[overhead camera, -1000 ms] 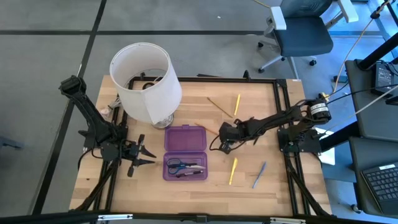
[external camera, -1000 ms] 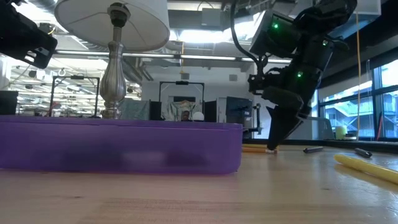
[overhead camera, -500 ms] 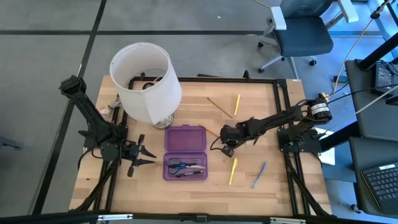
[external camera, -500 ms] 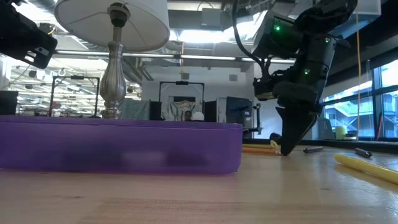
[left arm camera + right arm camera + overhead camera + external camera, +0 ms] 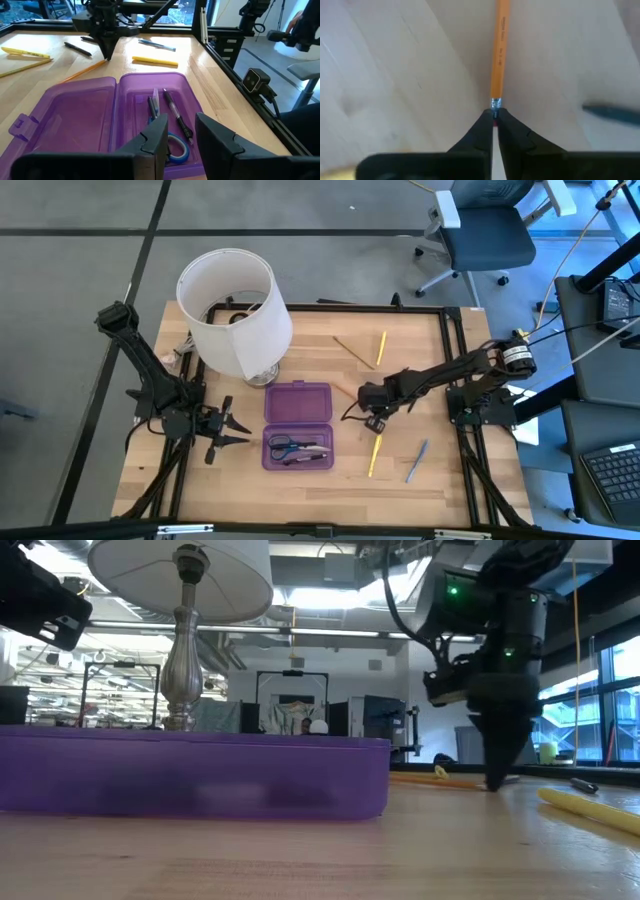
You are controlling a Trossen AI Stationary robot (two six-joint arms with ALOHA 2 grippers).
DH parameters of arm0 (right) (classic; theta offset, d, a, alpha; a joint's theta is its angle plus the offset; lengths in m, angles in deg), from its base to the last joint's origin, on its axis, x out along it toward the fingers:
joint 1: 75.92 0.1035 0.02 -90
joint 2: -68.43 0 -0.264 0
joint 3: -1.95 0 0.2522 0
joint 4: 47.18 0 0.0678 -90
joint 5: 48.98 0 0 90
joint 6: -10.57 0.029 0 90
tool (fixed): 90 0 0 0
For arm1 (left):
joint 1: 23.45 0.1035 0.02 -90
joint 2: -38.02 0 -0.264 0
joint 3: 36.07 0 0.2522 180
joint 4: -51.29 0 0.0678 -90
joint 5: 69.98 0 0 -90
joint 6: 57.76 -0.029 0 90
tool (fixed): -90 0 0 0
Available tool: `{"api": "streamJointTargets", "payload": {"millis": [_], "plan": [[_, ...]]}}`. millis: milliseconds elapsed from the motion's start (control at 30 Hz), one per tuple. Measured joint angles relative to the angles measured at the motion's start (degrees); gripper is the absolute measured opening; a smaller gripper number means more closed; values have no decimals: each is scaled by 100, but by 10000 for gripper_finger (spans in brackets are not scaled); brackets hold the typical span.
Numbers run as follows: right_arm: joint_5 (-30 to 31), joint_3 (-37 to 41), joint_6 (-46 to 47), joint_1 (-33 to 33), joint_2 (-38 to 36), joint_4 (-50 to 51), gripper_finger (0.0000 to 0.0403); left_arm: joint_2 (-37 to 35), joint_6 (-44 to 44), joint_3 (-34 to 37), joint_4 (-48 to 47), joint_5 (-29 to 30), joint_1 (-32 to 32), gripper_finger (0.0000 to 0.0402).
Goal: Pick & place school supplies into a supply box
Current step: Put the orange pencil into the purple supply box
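Note:
The purple supply box (image 5: 297,425) lies open mid-table with blue-handled scissors (image 5: 176,150) and dark pens (image 5: 175,117) in its tray. An orange pencil (image 5: 499,50) lies flat on the wood just right of the box lid (image 5: 85,71). My right gripper (image 5: 372,420) points straight down at the pencil's eraser end and is shut there. My left gripper (image 5: 235,432) waits open, left of the box, with nothing between its fingers (image 5: 182,131). A yellow pencil (image 5: 374,455) and a grey-blue pen (image 5: 416,461) lie near the front right. My right gripper has the orange pencil's eraser end (image 5: 495,114) between its two fingertips, just behind the metal ferrule (image 5: 495,103). The fingers come from above, pointing down, at the very end of the pencil. The pencil lies flat on the table, running away toward the box.
A white lampshade on a metal lamp (image 5: 235,315) stands at the far left behind the box. Another yellow pencil (image 5: 381,348) and a wooden pencil (image 5: 350,350) lie at the far right. Bare wood lies right of and in front of the box.
My right gripper has moved toward the table's right edge and tipped from a slant to pointing straight down. The pencil's eraser end has gone along with the fingertips across the wood.

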State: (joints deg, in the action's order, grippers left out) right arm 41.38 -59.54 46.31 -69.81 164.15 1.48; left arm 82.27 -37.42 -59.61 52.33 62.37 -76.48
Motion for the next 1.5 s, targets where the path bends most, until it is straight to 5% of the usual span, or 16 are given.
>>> {"api": "streamJointTargets", "payload": {"millis": [400, 633, 933, 1100, 1500], "plan": [[22, 2, 91, 536, 2, 666, 23, 0, -9, 0, 0, 0, 0, 92], [39, 13, 142, 627, 15, 636, 59, 0, -11, 0, 0, 0, -1, 93], [137, 15, -853, 633, 17, 593, 77, 0, -11, 0, 0, 2, 0, 93], [211, 26, -631, 639, 17, 518, 77, 0, -11, 0, 0, 2, 0, 91], [199, 26, -584, 638, 13, 472, 15, 0, -11, 0, 0, 2, -1, 95]]}}
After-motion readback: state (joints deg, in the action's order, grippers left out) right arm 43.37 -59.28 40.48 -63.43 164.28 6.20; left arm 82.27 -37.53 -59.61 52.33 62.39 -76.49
